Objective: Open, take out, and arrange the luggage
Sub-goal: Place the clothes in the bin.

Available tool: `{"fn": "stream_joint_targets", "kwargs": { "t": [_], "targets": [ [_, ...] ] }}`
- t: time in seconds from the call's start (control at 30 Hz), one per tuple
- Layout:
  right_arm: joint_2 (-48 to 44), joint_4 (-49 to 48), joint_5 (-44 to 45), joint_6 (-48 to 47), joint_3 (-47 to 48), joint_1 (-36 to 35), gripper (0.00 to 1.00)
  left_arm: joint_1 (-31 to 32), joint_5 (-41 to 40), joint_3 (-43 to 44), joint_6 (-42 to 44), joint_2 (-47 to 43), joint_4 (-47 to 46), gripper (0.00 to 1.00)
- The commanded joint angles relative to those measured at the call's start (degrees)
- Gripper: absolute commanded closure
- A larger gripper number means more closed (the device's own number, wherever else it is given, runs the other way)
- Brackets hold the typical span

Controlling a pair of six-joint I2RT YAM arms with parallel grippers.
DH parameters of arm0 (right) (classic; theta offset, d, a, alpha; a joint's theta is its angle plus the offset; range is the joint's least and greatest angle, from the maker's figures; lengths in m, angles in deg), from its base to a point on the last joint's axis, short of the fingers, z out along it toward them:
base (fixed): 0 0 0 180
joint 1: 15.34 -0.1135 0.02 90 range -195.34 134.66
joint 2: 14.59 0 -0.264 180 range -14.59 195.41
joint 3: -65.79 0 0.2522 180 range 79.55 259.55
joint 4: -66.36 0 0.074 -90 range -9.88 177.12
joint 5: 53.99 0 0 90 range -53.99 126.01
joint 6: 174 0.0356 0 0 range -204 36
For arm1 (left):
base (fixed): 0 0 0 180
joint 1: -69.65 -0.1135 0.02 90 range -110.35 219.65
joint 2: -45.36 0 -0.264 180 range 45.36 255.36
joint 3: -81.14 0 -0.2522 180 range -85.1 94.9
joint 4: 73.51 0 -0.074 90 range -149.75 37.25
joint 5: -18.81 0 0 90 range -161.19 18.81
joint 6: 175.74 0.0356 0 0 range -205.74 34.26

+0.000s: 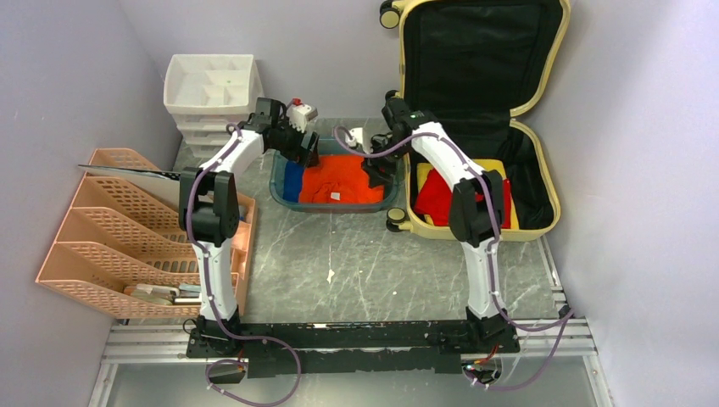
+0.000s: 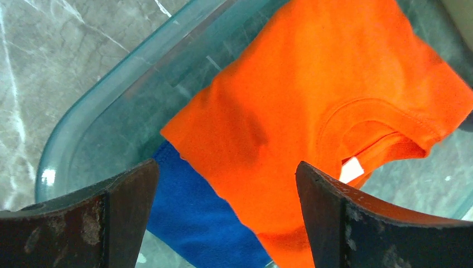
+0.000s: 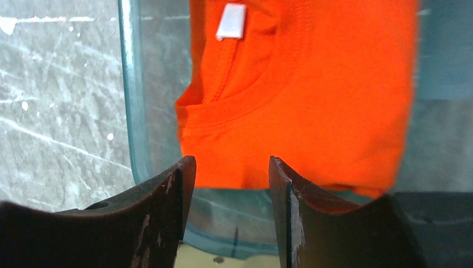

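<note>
Two claws are hovering over the teal tray (image 1: 275,182), and I am reading them like this. The left gripper (image 2: 227,167) is standing spread wide with nothing between its fingers. The right gripper (image 3: 231,164) is standing narrower, a gap showing, pinching nothing that I can see.

I am looking for writing and finding only one label: a small white tag (image 3: 231,21) at the neck of the orange shirt (image 3: 312,100). It is too small and blurred for me to read, and I am making out no brand.

The shirt is lying folded in the tray, overlapping a blue cloth (image 2: 189,218) at the tray's left end.

The luggage (image 1: 492,76) is sitting open at the far right of the table (image 1: 339,263), just beside the tray. Its lid is standing upright and its base is lying flat, holding a red cloth (image 1: 437,199) on a yellow cloth (image 1: 511,212).

The right arm is crossing the case's left rim and hiding part of it. In the right wrist view the fingertips are reaching over the shirt's edge.

A white drawer unit (image 1: 212,85) is standing at the far left, with a peach file rack (image 1: 110,229) nearer me.
</note>
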Motion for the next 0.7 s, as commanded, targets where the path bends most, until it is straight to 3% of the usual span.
{"fn": "stream_joint_targets", "kwargs": {
  "t": [0.0, 0.37, 0.67],
  "targets": [
    [3.0, 11.5, -0.9, -8.7, 5.3, -1.2, 0.45, -0.1, 3.1, -1.0, -7.3, -1.3, -1.8, 0.03],
    [9.3, 17.6, 4.3, -14.4, 8.8, -5.0, 0.46, -0.1, 2.6, -5.3, -8.8, -2.7, -3.3, 0.03],
    [10.1, 13.8, 12.3, -12.9, 7.0, -6.5, 0.48, -0.1, 2.4, -6.8, -10.2, -4.2, -4.4, 0.03]
  ]
}}
